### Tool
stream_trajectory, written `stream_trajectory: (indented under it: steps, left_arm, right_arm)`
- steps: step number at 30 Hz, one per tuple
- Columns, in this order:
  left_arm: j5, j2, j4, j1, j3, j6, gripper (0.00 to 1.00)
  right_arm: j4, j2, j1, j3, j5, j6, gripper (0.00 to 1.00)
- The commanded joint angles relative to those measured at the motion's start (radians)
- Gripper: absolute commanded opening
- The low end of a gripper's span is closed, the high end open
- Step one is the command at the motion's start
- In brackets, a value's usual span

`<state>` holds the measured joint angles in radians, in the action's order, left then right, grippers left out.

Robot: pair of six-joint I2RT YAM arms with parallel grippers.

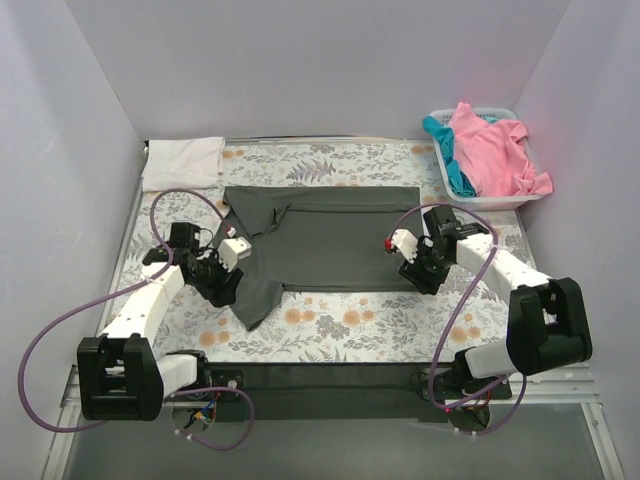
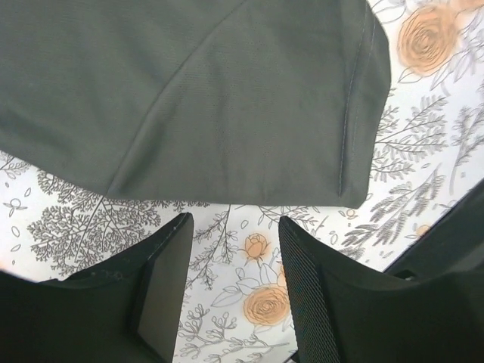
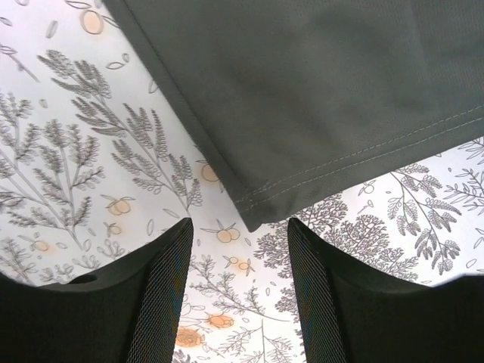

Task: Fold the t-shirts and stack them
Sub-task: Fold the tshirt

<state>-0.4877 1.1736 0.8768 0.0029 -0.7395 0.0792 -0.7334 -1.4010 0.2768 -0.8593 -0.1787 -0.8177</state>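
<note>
Notes charcoal t-shirt [image 1: 340, 235] spread on floral counter [image 1: 340, 325]. Finds left jaws wide, empty, near sleeve [image 2: 249, 113]; right jaws wide, empty, near hem corner [image 3: 272, 189].

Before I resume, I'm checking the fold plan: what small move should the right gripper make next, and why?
Probably ease the right gripper down and forward, then close on the hem corner of the charcoal t-shirt: its jaws stand open and empty, and that corner lies flat on the floral table cloth just ahead of them.
</note>
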Motion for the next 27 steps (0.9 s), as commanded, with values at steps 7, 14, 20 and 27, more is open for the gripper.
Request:
stream_trajectory:
  steps: [7,14,20,27]
  left_arm:
    - [0.166,0.001,-0.182,-0.139,0.088,0.025,0.45]
    - [0.193,0.023,-0.211,-0.146,0.123,0.068,0.44]
    - [0.209,0.038,-0.236,-0.15,0.155,0.082,0.43]
    - [0.213,0.055,-0.251,-0.155,0.175,0.085,0.26]
  right_arm:
    - [0.192,-0.007,0.036,0.062,0.079,0.005,0.46]
    - [0.23,-0.041,0.056,0.081,0.1,0.017,0.43]
    - [0.239,-0.038,0.061,0.134,0.108,0.009,0.43]
    - [0.238,0.011,0.062,0.183,0.137,-0.026,0.44]
